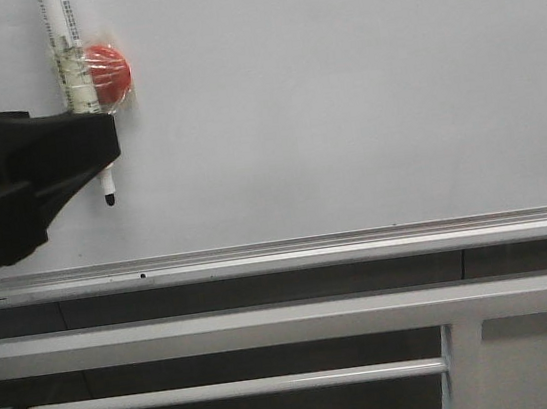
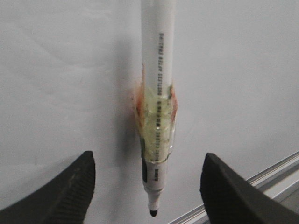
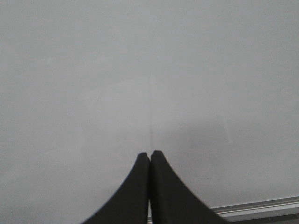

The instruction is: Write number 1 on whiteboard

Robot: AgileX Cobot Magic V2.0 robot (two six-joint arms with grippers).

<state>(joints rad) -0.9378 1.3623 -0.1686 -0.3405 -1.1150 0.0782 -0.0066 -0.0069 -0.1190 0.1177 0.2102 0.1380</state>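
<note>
Whiteboard (image 1: 340,95) fills the upper part of the front view, silver bottom rail (image 1: 360,246) along its lower edge, white frame bars (image 1: 269,326) below that. No black stroke on the board in any view — the number 1 isn't written. The right wrist view shows a faint pale vertical line above the fingertips; could be a reflection or a smudge, can't tell.

Marker (image 1: 73,59) hangs upright against the board at upper left, tip down, cap off, black nib (image 1: 109,199) exposed. It's taped with clear tape to a red round magnet (image 1: 107,73) stuck on the board. In the left wrist view the tape wrap (image 2: 158,126) sits around the middle of the barrel, red showing at its edges.

Left gripper (image 2: 149,186) is at the marker, jaws spread wide, one finger (image 2: 70,191) on each side of the barrel — neither pad touching it. In the front view its black body covers the lower barrel, nib poking out beneath.

Right gripper (image 3: 149,156) has fingers pressed together, nothing between them, pointing at bare board above the rail. Not seen in the front view.
</note>
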